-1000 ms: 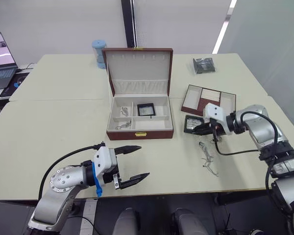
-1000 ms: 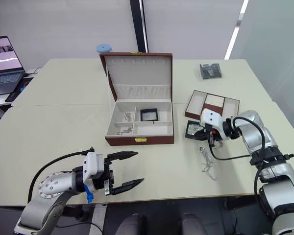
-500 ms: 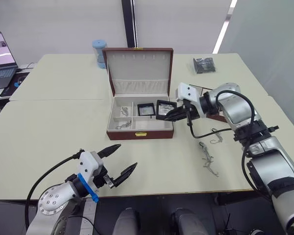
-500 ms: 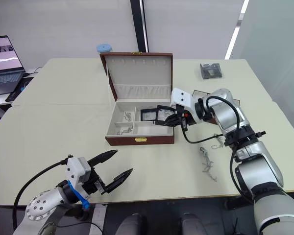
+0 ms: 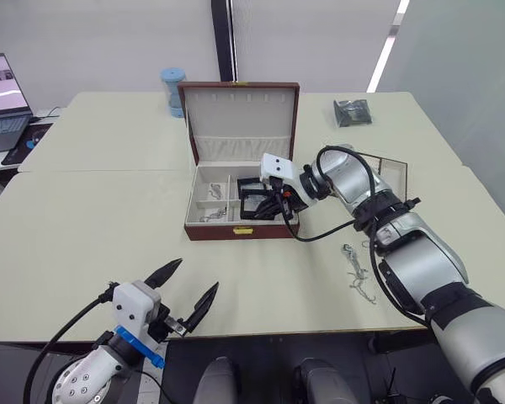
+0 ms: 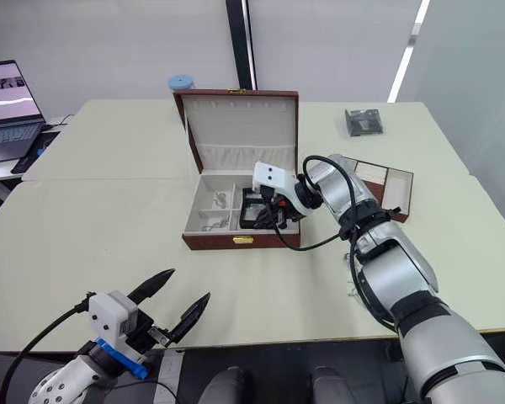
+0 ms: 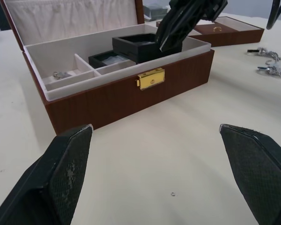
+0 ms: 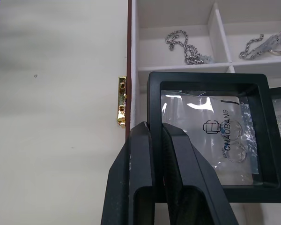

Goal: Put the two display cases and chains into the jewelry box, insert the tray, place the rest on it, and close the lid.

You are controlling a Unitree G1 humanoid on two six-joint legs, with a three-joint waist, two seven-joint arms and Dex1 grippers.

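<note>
Because its lid [image 5: 239,108] stands upright, the jewelry box [image 5: 240,209] gives open access, with one display case [image 7: 103,59] already lying inside. Above the front-right compartment, the right gripper [image 5: 275,202] pinches the second case [image 8: 210,133] by its frame edge, presumably for lowering. Spread wide, the left gripper [image 5: 188,290] hovers idle near the table edge.

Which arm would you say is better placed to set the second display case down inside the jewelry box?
The right. The right gripper is shut on the display case, holding it over the jewelry box. The left gripper hangs open near the table's front edge.
</note>
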